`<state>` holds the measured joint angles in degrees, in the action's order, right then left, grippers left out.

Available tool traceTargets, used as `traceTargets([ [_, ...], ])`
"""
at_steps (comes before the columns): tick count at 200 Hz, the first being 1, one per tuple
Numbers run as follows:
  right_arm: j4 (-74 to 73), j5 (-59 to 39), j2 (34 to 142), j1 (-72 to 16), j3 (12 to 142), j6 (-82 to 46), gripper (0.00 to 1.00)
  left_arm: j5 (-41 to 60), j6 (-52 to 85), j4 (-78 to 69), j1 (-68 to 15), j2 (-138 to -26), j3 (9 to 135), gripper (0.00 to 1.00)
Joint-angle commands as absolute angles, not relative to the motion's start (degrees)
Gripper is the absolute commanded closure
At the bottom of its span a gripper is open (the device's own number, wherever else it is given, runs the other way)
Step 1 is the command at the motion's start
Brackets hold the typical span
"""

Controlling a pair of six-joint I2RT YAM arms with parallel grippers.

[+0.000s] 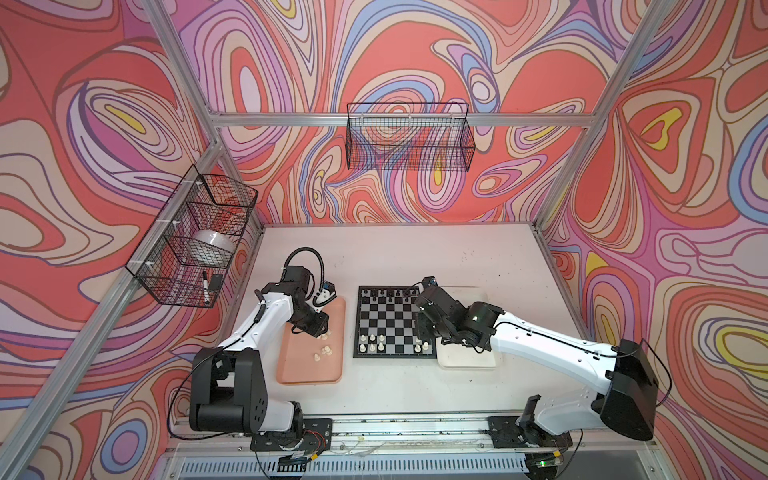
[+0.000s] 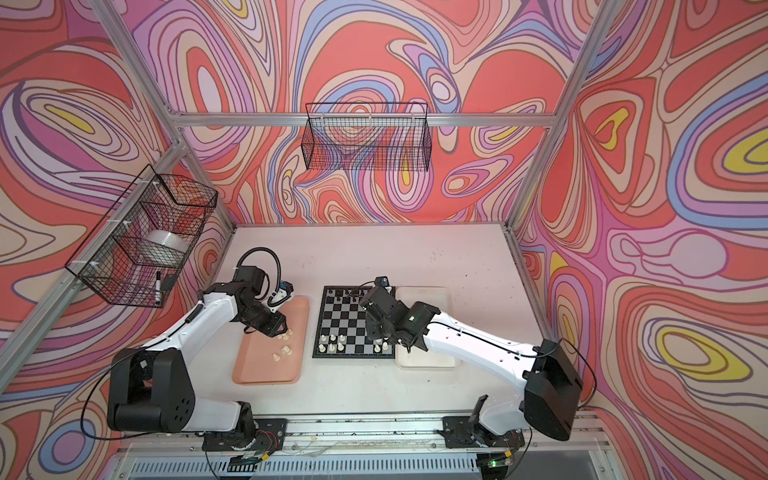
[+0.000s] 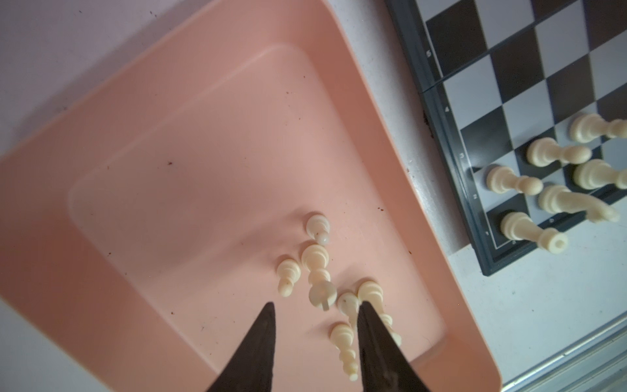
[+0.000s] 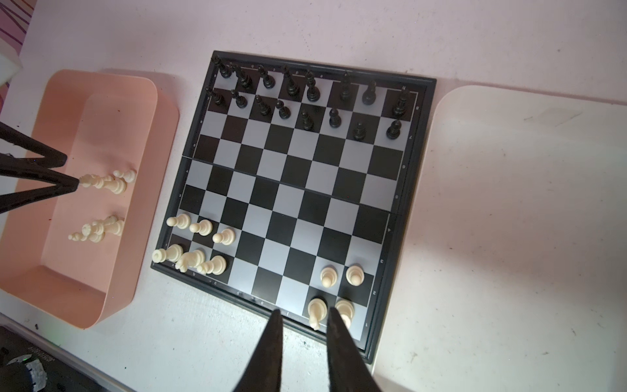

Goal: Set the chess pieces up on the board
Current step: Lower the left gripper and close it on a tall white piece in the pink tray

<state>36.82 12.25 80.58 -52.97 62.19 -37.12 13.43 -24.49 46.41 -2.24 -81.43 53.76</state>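
Chessmen (image 3: 317,268), cream, clustered in the pink tray (image 3: 203,203) just beside the board (image 3: 412,51).
You can expect them to be light, hard and slick, quick to topple, so pinch one at the narrow stem above its round base. They look to stand upright, long axis vertical, heads up. Your left gripper (image 3: 317,303) hangs over the cluster, jaws part-way apart with nothing clamped; your right gripper (image 4: 303,310) hovers at the board's near edge, jaws narrowly apart and empty.
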Motion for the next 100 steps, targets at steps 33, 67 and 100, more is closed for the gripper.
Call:
traceTargets([
  [33,36.32,12.01,81.74,-53.32,62.89,-36.72,0.76,13.39,-26.54,46.06,-2.11,-82.52,52.82,0.6],
  [67,36.37,12.11,81.73,-53.31,62.65,-36.73,0.77,13.07,-26.94,46.0,-2.11,-82.61,52.63,0.6],
  [100,36.17,11.94,82.01,-53.32,62.76,-36.74,0.77,13.1,-27.2,46.14,-2.2,-83.03,52.75,0.6],
])
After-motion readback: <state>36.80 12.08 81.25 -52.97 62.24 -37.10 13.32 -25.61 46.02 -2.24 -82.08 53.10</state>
